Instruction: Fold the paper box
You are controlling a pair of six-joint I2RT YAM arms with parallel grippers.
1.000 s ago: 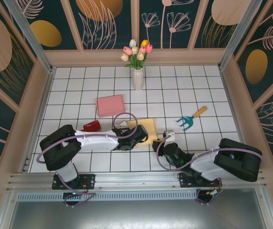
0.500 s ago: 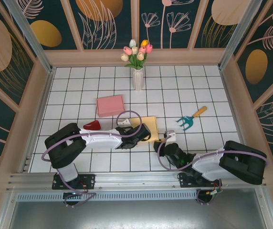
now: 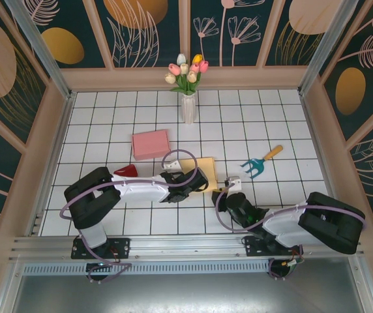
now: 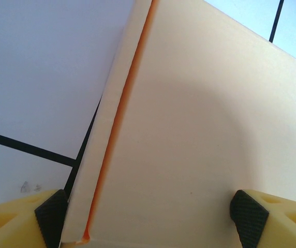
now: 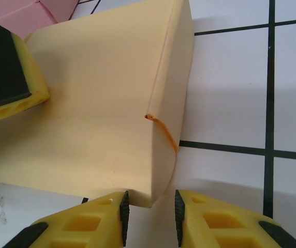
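Observation:
The pale yellow paper box [image 3: 205, 168] lies partly folded on the white tiled table [image 3: 95, 130], between the two grippers. My left gripper [image 3: 195, 182] sits over its left part with jaws wide. In the left wrist view the broad panel [image 4: 200, 129] spans the gap of the left gripper [image 4: 149, 217], and a raised side flap [image 4: 112, 129] stands by the left pad [image 4: 49, 217]. My right gripper [image 5: 149, 212] stands narrowly open around the box's near corner [image 5: 156, 194]. A gap shows at its right pad [image 5: 178, 212]. The box's right wall [image 5: 176, 72] is folded up.
A pink box [image 3: 150, 144] lies behind the yellow one, and a red object [image 3: 126, 171] sits to the left by the left arm. A white vase of tulips [image 3: 188, 104] stands at the back. A blue hand fork [image 3: 258, 166] lies to the right.
My left gripper has slid a little to the right over the box. The right gripper has crept slightly to the right.

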